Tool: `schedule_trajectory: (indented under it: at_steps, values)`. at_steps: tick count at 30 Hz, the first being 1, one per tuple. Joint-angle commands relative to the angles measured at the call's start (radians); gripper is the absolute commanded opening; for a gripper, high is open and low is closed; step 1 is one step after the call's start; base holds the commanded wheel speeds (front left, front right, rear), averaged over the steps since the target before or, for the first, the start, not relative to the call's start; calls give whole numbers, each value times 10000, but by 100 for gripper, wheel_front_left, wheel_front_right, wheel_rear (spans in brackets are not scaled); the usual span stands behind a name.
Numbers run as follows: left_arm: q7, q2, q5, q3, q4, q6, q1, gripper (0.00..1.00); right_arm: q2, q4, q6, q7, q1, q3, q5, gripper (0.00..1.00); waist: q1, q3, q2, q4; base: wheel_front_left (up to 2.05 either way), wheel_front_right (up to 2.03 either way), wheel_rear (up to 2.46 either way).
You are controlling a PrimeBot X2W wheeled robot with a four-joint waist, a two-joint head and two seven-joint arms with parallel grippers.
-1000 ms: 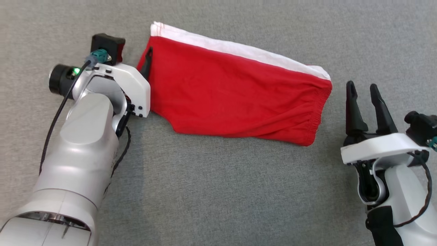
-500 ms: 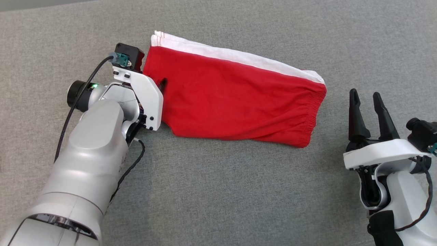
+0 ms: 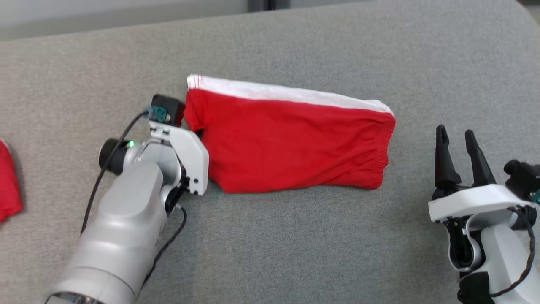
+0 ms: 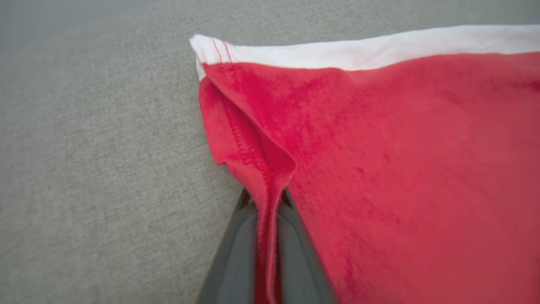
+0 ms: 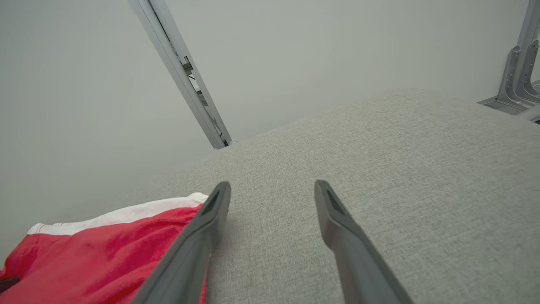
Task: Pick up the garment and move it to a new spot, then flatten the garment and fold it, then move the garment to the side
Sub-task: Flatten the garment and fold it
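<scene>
Red cloth [image 3: 8, 181], one stray piece, is being cropped by the left edge of the head view. The garment [image 3: 291, 147], one, folded, is being borne mid-frame by the grey bench [image 3: 295, 253], long axis running left to right. Its left hem is being clamped by the left end effector [image 4: 265, 194]. At lower right, the right end effector [image 3: 454, 130] is being held apart, off the right end.
</scene>
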Motion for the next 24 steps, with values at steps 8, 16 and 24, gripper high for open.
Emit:
schedule_trajectory:
  at_steps: [8,16,24]
  values:
    - [-965,69,-868,93,1,388,1623,0,-60,342,-3,-20,875,-86,-310,100,0,-1440,0,552,0,0,0]
    - [-2233,70,-1269,71,101,936,2817,0,-61,450,-1,-20,1410,92,-514,100,0,-1894,0,775,0,0,0]
    - [-3431,293,-936,106,-153,1641,3182,100,-57,385,-1,-20,1442,317,-806,100,0,-2037,0,940,0,0,0]
